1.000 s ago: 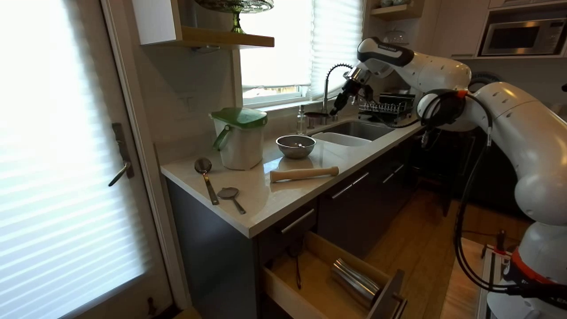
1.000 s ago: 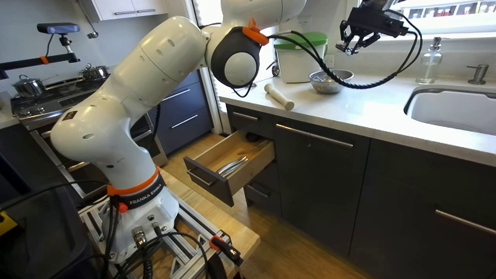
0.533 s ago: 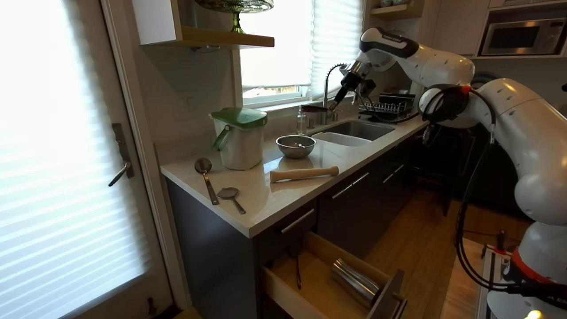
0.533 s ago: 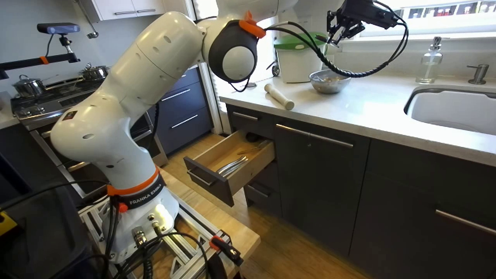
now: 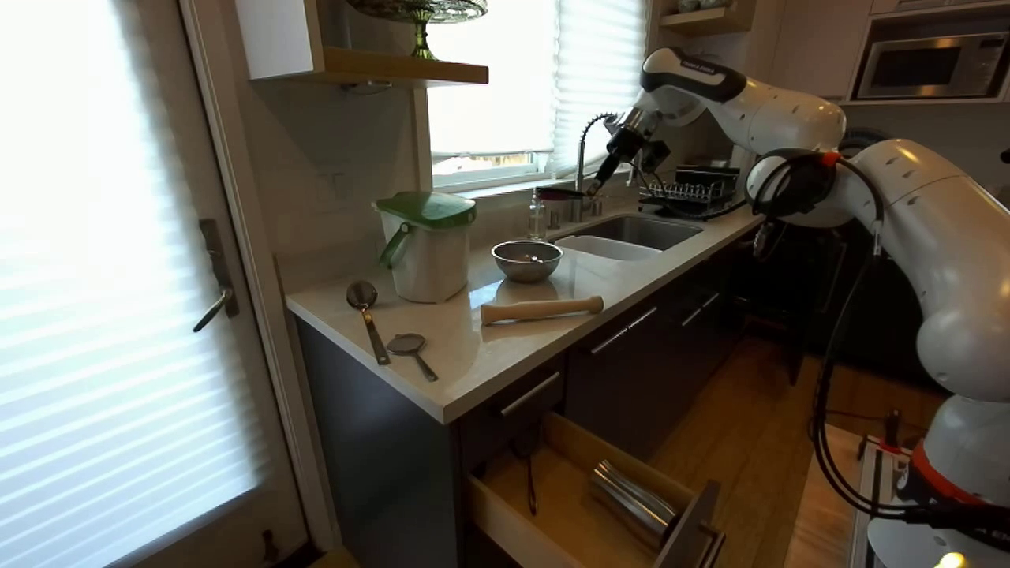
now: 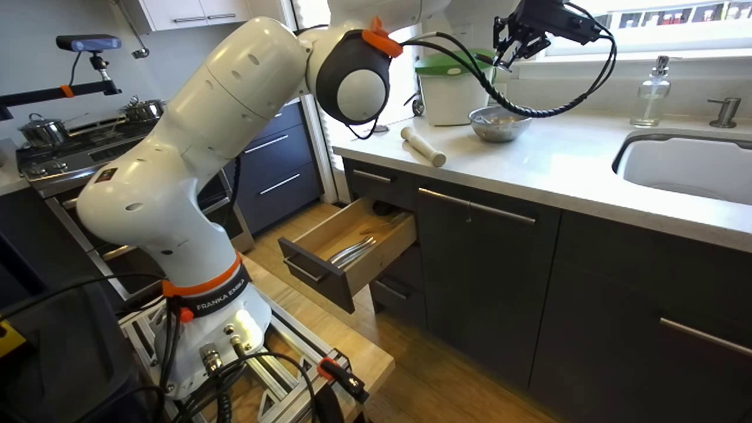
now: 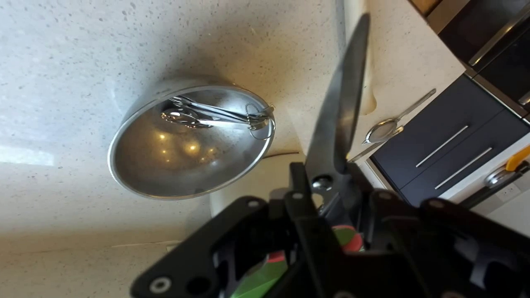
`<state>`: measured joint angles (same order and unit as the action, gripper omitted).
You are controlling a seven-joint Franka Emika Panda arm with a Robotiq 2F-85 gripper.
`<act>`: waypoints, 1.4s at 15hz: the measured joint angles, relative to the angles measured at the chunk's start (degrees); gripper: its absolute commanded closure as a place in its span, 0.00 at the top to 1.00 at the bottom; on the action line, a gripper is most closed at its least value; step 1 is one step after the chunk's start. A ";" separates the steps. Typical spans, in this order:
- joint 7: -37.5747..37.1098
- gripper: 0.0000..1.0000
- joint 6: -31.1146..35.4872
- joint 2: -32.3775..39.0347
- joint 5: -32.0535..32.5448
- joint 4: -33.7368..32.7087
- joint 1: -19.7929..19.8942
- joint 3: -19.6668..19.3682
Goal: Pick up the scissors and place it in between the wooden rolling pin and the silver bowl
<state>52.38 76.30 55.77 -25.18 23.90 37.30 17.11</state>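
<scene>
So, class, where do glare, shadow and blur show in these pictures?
In an exterior view, the door and window are blown out; in both exterior views, sheen whitens the counter; in the wrist view, shadow falls beside the bowl, glints dot its inside, and the gripper looks softer than the counter.

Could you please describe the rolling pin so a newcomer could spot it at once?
In an exterior view, find the pale countertop above the open drawer. The rolling pin lies on it, nearer the front edge than the silver bowl. Unlike that round metal bowl, it is a long, light tan wooden cylinder.
</scene>
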 measured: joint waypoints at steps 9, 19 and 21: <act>4.24 0.06 -10.28 1.27 0.23 0.54 -3.72 -0.99; 11.80 0.06 -18.05 3.99 0.23 0.81 -3.50 -1.24; 13.45 0.06 -18.15 5.32 0.27 0.87 -3.50 -1.33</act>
<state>65.84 58.14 61.09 -24.91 24.77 33.79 15.78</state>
